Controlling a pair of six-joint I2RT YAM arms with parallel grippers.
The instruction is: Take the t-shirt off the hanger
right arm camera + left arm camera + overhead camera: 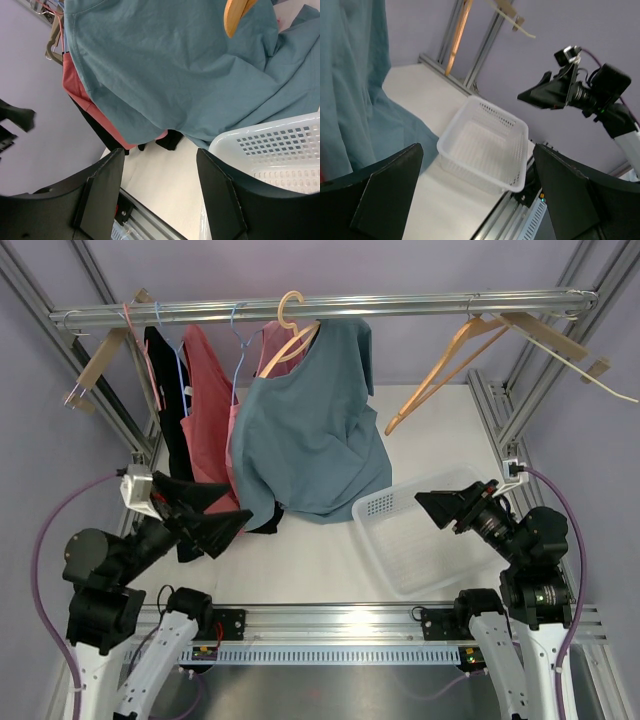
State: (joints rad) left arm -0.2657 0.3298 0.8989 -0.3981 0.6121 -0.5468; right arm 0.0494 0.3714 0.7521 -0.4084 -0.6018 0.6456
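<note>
T-shirt [310, 440] hangs on the wooden hanger [295, 343], near the white basket [385, 508].

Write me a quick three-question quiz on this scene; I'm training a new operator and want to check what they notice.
1. True or false: the teal t-shirt hangs on the wooden hanger on the rail.
2. The white basket holds: A) a shirt, B) nothing, C) a hanger.
3. Fill in: the left gripper and right gripper are both ____.
Key: 1 true; 2 B; 3 open.
</note>
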